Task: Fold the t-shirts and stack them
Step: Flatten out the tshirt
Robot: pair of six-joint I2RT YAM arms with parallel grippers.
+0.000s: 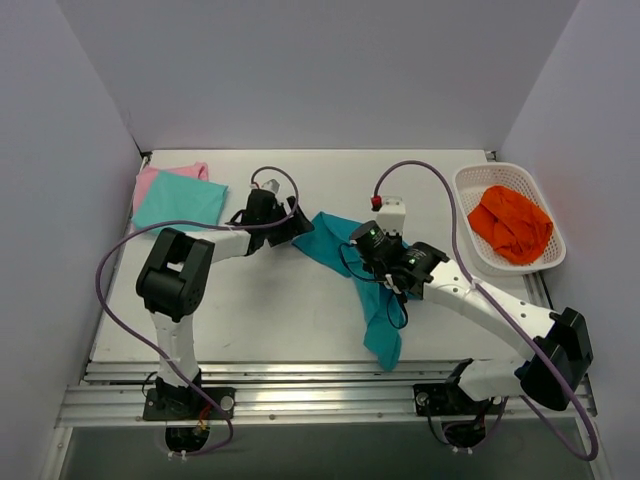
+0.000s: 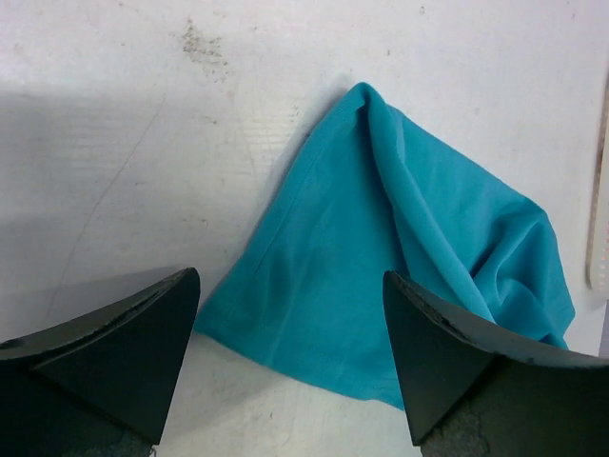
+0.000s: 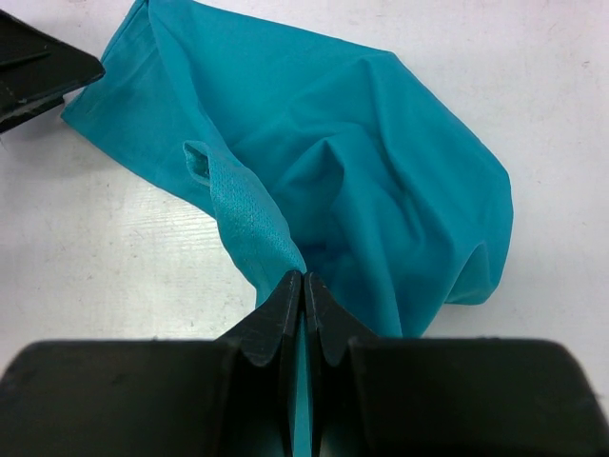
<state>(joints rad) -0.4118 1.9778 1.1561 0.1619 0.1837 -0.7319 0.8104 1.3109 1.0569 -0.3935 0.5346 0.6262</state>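
The deep teal t-shirt [image 1: 378,300] lies crumpled in the middle of the table, stretched from far left to near right. My right gripper [image 1: 358,246] is shut on a fold of it; in the right wrist view the closed fingertips [image 3: 303,278] pinch the teal cloth [image 3: 381,171]. My left gripper [image 1: 298,228] is open over the shirt's far-left corner; its fingers straddle the cloth's hem [image 2: 324,286] without holding it. The aqua-mint t-shirt [image 1: 182,200] lies folded on the pink t-shirt [image 1: 148,182] at the far left.
A white lattice basket [image 1: 500,168] at the far right holds an orange cloth [image 1: 512,224]. Purple cables loop above both arms. A left finger [image 3: 38,67] shows at the top left of the right wrist view.
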